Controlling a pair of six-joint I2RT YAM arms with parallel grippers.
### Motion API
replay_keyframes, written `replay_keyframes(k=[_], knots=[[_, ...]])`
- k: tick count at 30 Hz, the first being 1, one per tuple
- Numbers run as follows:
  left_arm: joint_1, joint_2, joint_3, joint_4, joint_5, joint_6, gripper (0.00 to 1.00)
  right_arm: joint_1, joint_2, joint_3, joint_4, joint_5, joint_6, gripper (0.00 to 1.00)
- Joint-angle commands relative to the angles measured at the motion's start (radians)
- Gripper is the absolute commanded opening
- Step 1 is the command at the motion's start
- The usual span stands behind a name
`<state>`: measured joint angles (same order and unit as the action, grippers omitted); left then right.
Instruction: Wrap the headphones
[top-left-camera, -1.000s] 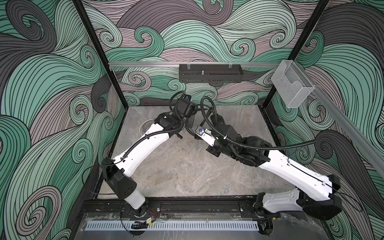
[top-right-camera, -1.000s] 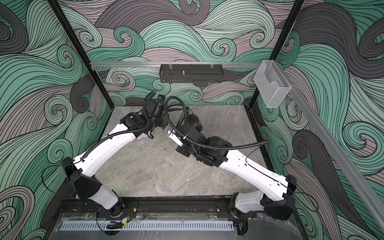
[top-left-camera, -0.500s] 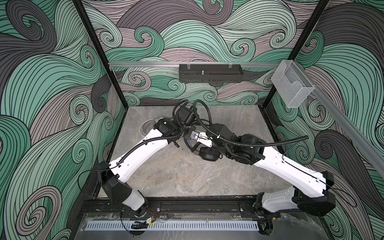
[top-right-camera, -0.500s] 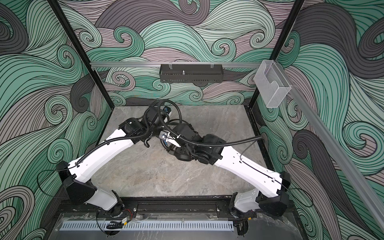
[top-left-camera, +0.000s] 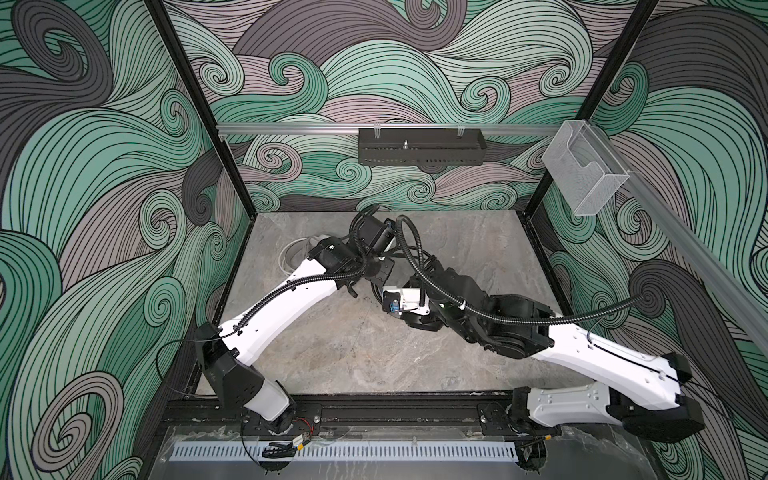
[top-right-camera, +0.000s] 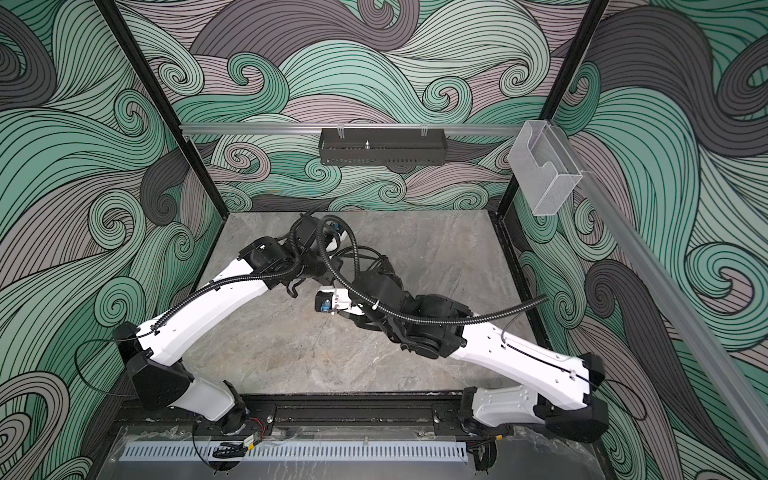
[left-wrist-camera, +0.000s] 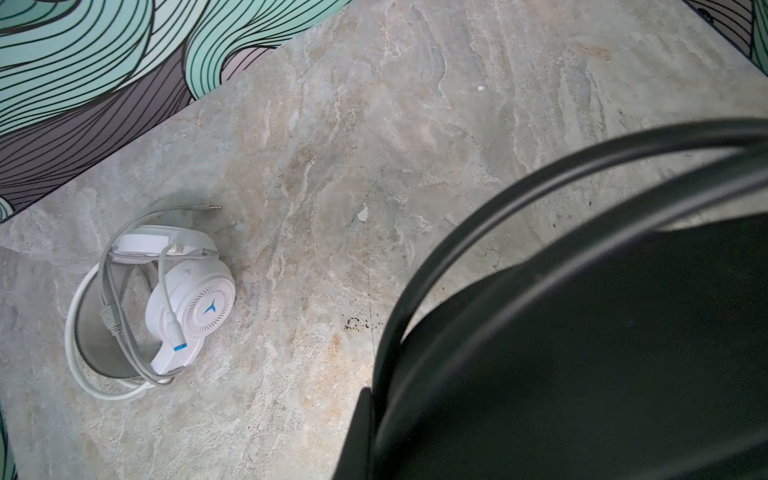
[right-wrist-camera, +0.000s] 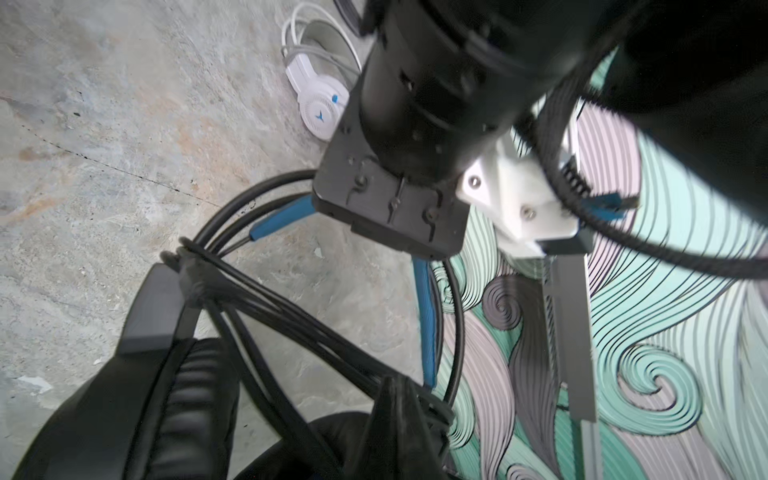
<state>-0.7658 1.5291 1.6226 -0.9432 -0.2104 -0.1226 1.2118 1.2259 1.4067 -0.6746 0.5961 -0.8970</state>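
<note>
Landmark: the white headset (left-wrist-camera: 195, 286) lies on the counter (left-wrist-camera: 415, 104) with its pale cable (left-wrist-camera: 109, 309) looped round it; it has not shifted over the last second.
Just changed: my left arm (top-left-camera: 291, 303) has come down from a higher pose. The right one has rolled its wrist over. They now meet near the white headset, apart from it.
Black headset (right-wrist-camera: 124, 395): carried between the two arms, near the white headset. I cannot tell whether its cups touch the counter.
Black cable (right-wrist-camera: 266, 307): several strands lie bundled across the band and run to my right end effector (right-wrist-camera: 397, 411).
Left end effector (top-left-camera: 376, 274): closed on the blue-lined band (right-wrist-camera: 282, 216), as I read the right wrist view; its fingertips are hidden under its own body.
Right end effector: pinched narrow on the black cable strands.
Meaning: I judge the white one already wrapped and the black one on its last turns. What remains is tucking the loose end and setting it down.
Writing: none readable. There is only a blue arrowhead emblem (left-wrist-camera: 211, 307) on the white cup and a blue-tipped plug (left-wrist-camera: 178, 347).
</note>
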Motion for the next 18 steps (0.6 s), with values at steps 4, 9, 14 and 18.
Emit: replay_keyframes(k=[4, 9, 14, 18], knots=[[-0.003, 0.033, 0.04, -0.122, 0.01, 0.031, 0.0, 0.014, -0.023, -0.006, 0.223, 0.139, -0.202, 0.0], [-0.003, 0.026, 0.031, -0.107, 0.016, 0.026, 0.0, 0.011, -0.043, -0.039, 0.231, 0.166, -0.291, 0.0], [-0.005, 0.011, 0.026, -0.108, 0.006, 0.051, 0.0, -0.013, -0.077, -0.117, 0.232, 0.181, -0.414, 0.0], [-0.006, -0.007, 0.014, -0.119, -0.013, 0.084, 0.0, -0.032, -0.084, -0.133, 0.236, 0.186, -0.488, 0.0]])
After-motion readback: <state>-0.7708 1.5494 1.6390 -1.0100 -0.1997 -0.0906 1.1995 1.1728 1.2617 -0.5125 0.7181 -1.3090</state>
